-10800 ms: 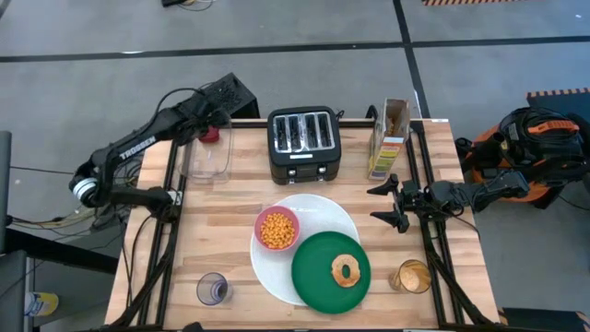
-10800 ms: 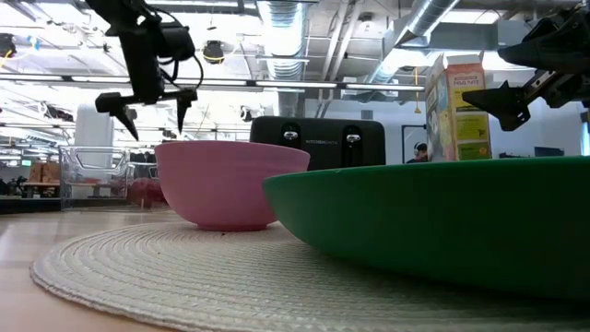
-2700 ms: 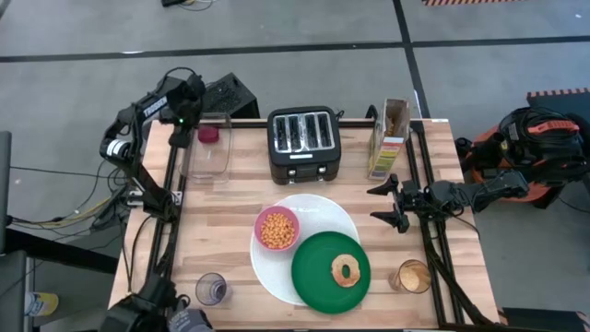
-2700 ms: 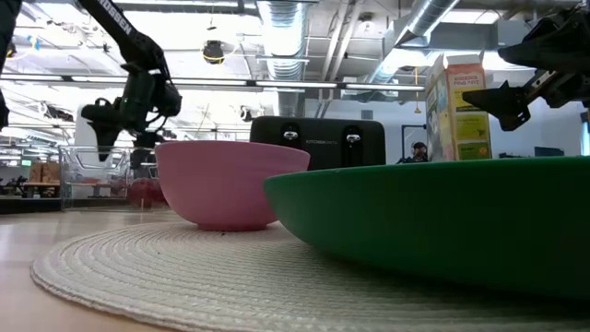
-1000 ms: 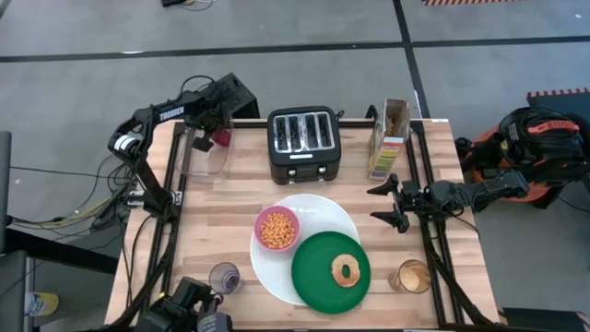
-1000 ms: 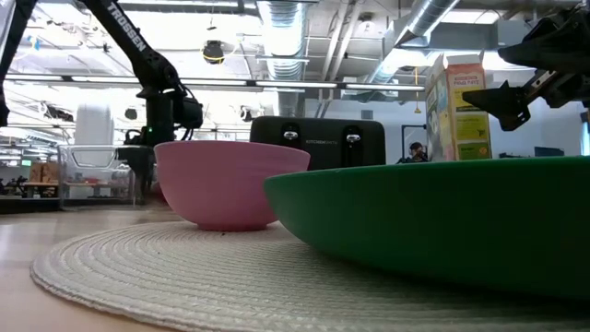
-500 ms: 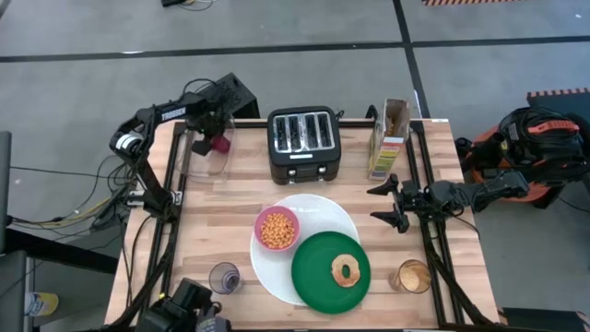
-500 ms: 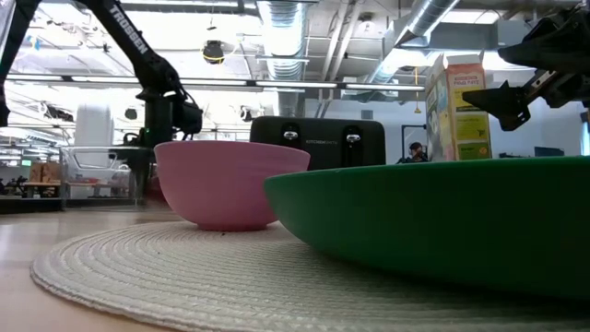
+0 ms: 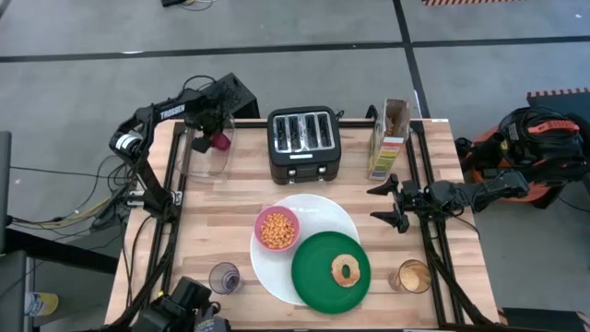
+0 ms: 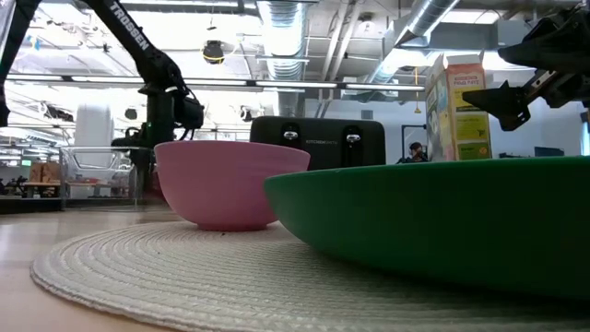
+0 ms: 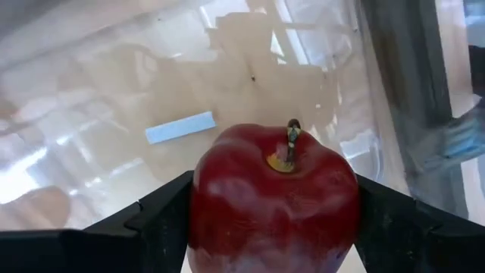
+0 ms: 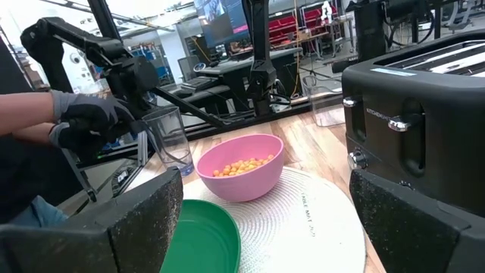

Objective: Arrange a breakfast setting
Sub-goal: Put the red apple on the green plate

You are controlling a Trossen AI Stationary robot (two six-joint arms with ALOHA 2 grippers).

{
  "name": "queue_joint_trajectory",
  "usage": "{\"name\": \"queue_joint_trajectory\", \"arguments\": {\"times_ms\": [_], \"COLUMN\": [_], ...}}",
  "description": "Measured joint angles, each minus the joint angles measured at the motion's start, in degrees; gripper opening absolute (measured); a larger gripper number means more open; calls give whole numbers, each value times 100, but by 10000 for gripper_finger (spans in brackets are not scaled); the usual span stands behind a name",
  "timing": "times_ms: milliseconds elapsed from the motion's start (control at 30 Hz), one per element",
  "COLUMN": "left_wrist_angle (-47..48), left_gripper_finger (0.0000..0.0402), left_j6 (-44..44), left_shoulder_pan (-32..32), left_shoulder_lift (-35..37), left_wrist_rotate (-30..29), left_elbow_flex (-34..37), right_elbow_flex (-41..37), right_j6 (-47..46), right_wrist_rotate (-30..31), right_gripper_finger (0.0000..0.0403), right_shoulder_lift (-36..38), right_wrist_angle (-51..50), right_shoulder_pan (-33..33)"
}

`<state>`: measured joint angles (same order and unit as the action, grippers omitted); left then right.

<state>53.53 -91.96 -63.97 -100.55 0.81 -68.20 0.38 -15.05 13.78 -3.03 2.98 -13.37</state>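
Note:
My left gripper (image 9: 212, 143) reaches down into the clear container (image 9: 208, 164) at the table's far left and is shut on a red apple (image 11: 273, 182). My right gripper (image 9: 376, 204) hangs open and empty over the table's right side. A pink bowl (image 9: 277, 230) of orange cereal balls and a dark-green plate (image 9: 318, 277) rest on the large white mat (image 9: 323, 207). A bagel ring (image 9: 347, 270) lies on the green plate. One clear tumbler (image 9: 224, 277) stands at the near left. Another tumbler (image 9: 412, 276), with orange contents, stands at the near right. No spoon shows. My left gripper pinches the apple between its two fingers (image 11: 155, 224), one on each of its opposite sides (image 11: 206, 216). The fingers come from above, pointing down into the container. The apple sits stem up. I cannot tell whether it is clear of the container's floor.
A black four-slot toaster (image 9: 304, 143) and a cereal carton (image 9: 391, 138) stand along the far edge. A person's gloved hand (image 12: 87, 125) is by the near-left tumbler (image 12: 167, 140), and the person shows at the near-left corner (image 9: 184, 304).
My left gripper, shut on the apple, has moved down inside the container.

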Motion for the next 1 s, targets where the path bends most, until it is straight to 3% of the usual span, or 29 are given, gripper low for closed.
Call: {"name": "queue_joint_trajectory", "arguments": {"times_ms": [700,1000], "left_wrist_angle": [2853,2935], "left_gripper_finger": [280,280], "left_j6": [397,456], "left_shoulder_pan": [272,1117], "left_shoulder_lift": [46,580], "left_wrist_rotate": [-475,-619], "left_elbow_flex": [-2482,-3159], "right_elbow_flex": [0,0], "right_j6": [0,0], "right_wrist_rotate": [0,0], "right_gripper_finger": [398,398], "right_shoulder_lift": [-2,0], "right_wrist_angle": [0,0], "right_shoulder_pan": [2,1]}}
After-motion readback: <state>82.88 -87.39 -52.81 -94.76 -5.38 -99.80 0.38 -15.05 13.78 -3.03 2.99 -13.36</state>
